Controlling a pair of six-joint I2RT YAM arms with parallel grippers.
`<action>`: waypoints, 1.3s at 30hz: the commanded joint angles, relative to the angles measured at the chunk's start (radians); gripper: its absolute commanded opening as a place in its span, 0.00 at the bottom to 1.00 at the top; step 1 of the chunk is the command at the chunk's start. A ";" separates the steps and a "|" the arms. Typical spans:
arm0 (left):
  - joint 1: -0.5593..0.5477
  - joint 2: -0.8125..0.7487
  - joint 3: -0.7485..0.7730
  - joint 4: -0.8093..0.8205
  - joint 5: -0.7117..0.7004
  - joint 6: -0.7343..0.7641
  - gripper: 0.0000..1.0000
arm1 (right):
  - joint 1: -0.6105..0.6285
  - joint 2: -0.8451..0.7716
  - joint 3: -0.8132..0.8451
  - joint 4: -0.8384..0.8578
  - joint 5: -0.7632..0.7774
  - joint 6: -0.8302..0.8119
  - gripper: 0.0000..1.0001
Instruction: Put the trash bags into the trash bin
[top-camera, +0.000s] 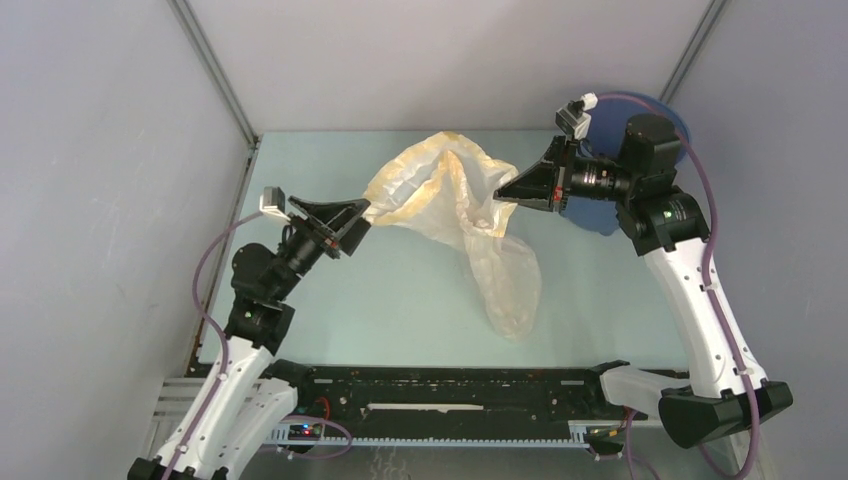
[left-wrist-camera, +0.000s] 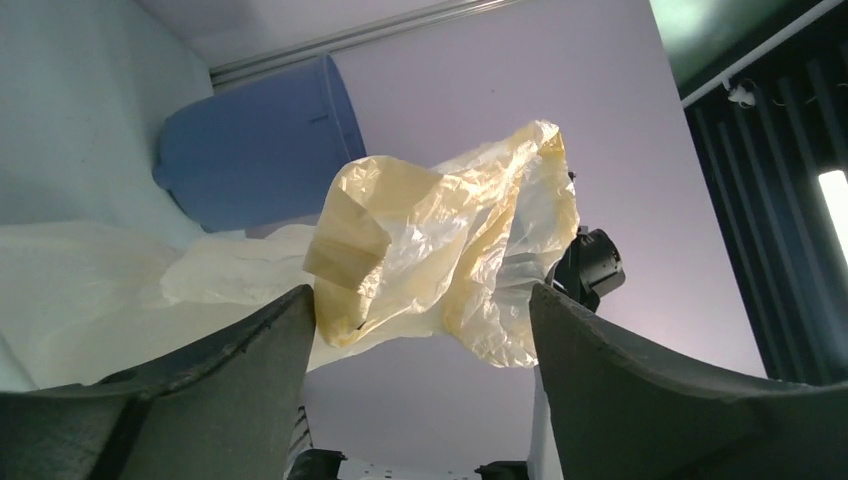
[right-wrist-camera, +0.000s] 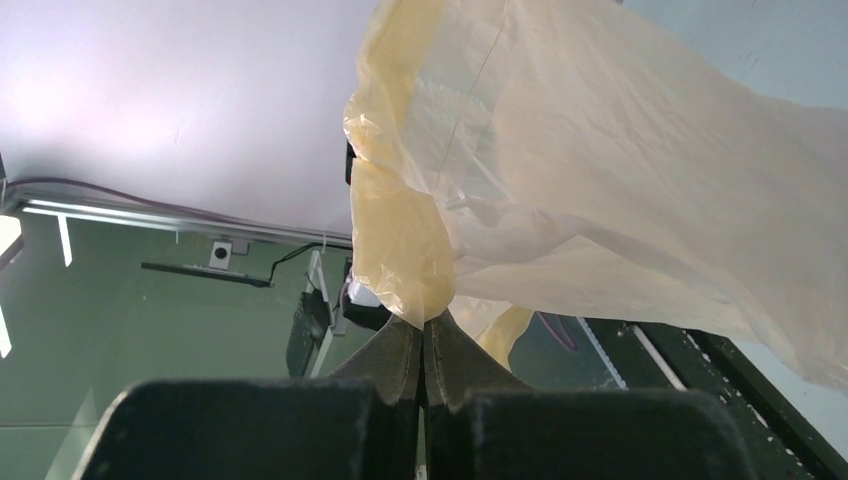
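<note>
The right gripper (right-wrist-camera: 425, 332) has its jaws pressed together on a fold of the yellow rim of the trash bag (top-camera: 480, 240). The film comes up straight out of the pinch and spreads above and to the side of the fingers. In the top view this gripper points across the table (top-camera: 400, 310) towards the left edge and holds the bag's mouth up off the surface.

The left gripper (top-camera: 355, 222) faces it from the other side with its fingers (left-wrist-camera: 230, 390) spread wide and nothing between them. The crumpled, yellow-tinted mouth of the bag hangs just beyond its fingertips. From above, the bag's left edge lies right at those tips, but contact cannot be made out.

The bag sits over the middle of the tabletop, nearer the far edge. From its raised mouth, the translucent body trails down towards the near edge and lies on the surface there.

The trash bin (left-wrist-camera: 255, 150), round and blue, stands in the far right corner. It is just behind the right gripper and partly hidden by that arm.
</note>
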 joint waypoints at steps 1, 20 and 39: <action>-0.010 0.004 -0.032 0.079 0.038 -0.031 0.82 | -0.023 -0.019 0.008 0.027 -0.028 0.055 0.00; 0.071 0.300 0.262 -0.470 -0.023 0.310 0.03 | -0.033 -0.025 -0.011 -0.320 0.130 -0.223 0.00; 0.188 0.495 1.422 -0.497 -0.135 0.707 0.00 | 0.027 0.424 0.893 -0.025 0.167 -0.086 0.00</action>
